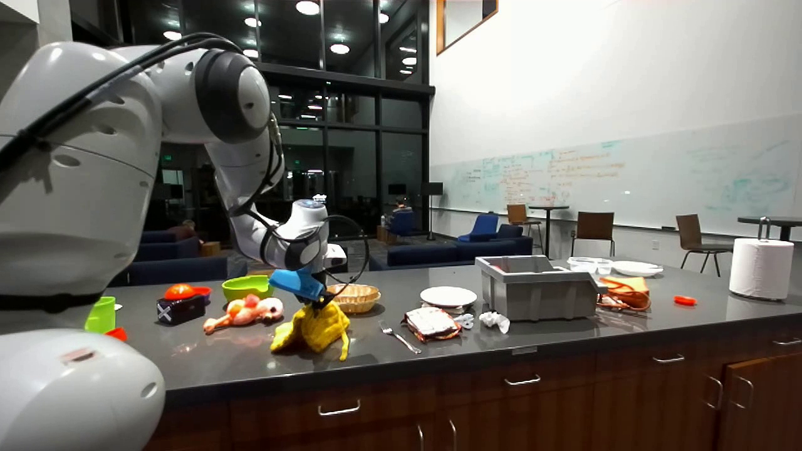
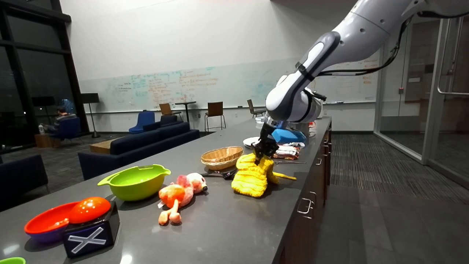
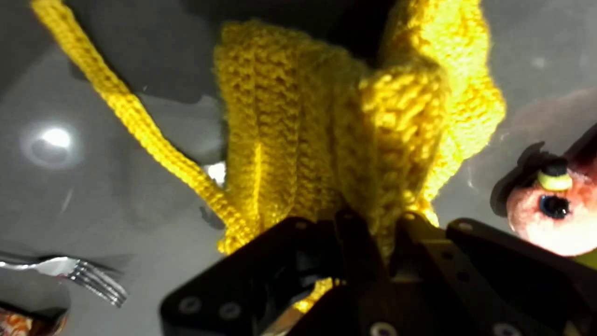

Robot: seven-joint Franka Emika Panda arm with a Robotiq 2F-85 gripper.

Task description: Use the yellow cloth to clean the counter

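One claw (image 3: pixel 378 224), lower centre in the wrist view, pinches one yellow cloth (image 1: pixel 319 332), which touches one counter (image 1: pixel 219 360), low and left of centre in an exterior view. One fork (image 3: pixel 60 266) lies lower left in the wrist view, one toy (image 3: pixel 550 228) far right.

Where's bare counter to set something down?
Drawer-side strip of the counter, from gray bin to paper towel roll, in front of the small red object; also between flamingo plush, yellow cloth and drawer-side edge. Crowded between yellow cloth and gray bin: fork, packet, white wads, white plate.
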